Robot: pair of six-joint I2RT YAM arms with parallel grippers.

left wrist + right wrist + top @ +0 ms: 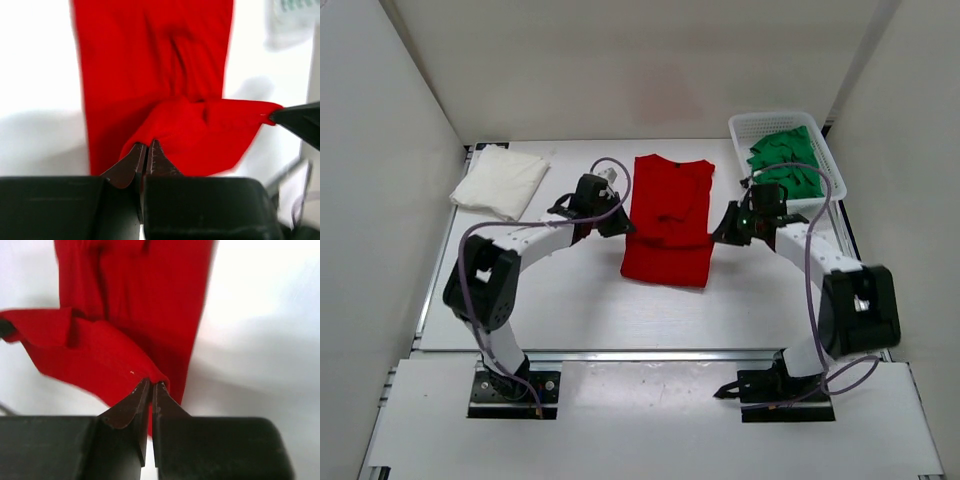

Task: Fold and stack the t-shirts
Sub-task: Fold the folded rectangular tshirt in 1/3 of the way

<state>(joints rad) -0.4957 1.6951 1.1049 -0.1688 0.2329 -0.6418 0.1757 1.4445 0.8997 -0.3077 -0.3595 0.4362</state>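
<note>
The red t-shirt (668,215) lies as a long strip in the middle of the table, with its near part raised off the surface. My left gripper (623,228) is shut on the shirt's left edge, and in the left wrist view its tips (147,145) pinch a red fold (200,135). My right gripper (718,232) is shut on the right edge, its tips (151,385) biting the red cloth (100,355). A folded white t-shirt (500,182) rests at the back left. The green t-shirt (785,165) lies crumpled in the basket.
A white mesh basket (740,125) stands at the back right corner, just behind the right arm. White walls enclose the table on three sides. The far gripper's dark tip (295,120) shows at the right edge of the left wrist view.
</note>
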